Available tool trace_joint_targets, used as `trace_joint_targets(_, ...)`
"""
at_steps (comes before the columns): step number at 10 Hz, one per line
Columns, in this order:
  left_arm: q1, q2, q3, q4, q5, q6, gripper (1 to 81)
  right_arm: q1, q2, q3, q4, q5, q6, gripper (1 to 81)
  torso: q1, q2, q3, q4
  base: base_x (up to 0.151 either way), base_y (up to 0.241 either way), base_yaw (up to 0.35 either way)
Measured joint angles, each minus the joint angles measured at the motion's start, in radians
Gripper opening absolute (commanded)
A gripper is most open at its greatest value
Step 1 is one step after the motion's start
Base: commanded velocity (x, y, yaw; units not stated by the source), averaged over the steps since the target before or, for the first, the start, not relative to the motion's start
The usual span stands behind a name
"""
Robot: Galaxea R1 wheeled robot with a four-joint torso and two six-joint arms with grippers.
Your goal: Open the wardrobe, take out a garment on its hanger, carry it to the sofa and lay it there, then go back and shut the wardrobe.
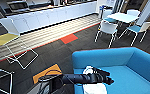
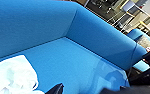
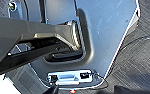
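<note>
The left hand (image 1: 110, 80), whose grip I cannot tell, hovers over the sofa (image 1: 131, 75) with the garment (image 1: 94, 88) at its 7 o'clock, a light, limp, slippery cloth best taken by its hanger.

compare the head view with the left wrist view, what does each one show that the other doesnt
Head view alone: the left arm reaching over the sofa's near end with its gripper above the seat, an orange floor tile, a long white counter, a yellow-seated wire chair, and a white table ringed by white chairs with teal seats.

Left wrist view alone: a close look at the inner corner where the sofa's back and arm meet the seat.

Both: the blue sofa and the white garment bunched on its seat cushion.
</note>
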Motion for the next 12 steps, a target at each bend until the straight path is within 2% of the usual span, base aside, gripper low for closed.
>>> trace_joint_targets(2,0.042,-0.065,0.07,-0.001,-0.04,0.0,81.1,0.0,0.0,0.0,0.0,0.001,0.0,81.1,0.0,0.0,0.0,0.0,0.0,0.0,0.0)
trace_joint_targets(5,0.176,-0.263,0.11,0.004,-0.035,0.0,81.1,0.0,0.0,0.0,0.0,0.002,0.0,81.1,0.0,0.0,0.0,0.0,0.0,0.0,0.0)
trace_joint_targets(9,0.346,-0.424,0.164,0.05,-0.071,0.01,81.1,0.003,0.0,0.0,0.0,0.003,0.0,81.1,0.0,0.0,0.0,0.0,0.0,0.0,0.0)
trace_joint_targets(12,0.414,-0.481,0.153,0.073,-0.189,0.017,81.1,0.003,0.0,0.0,0.0,0.003,0.0,81.1,0.0,0.0,0.0,0.0,0.0,0.0,0.0)
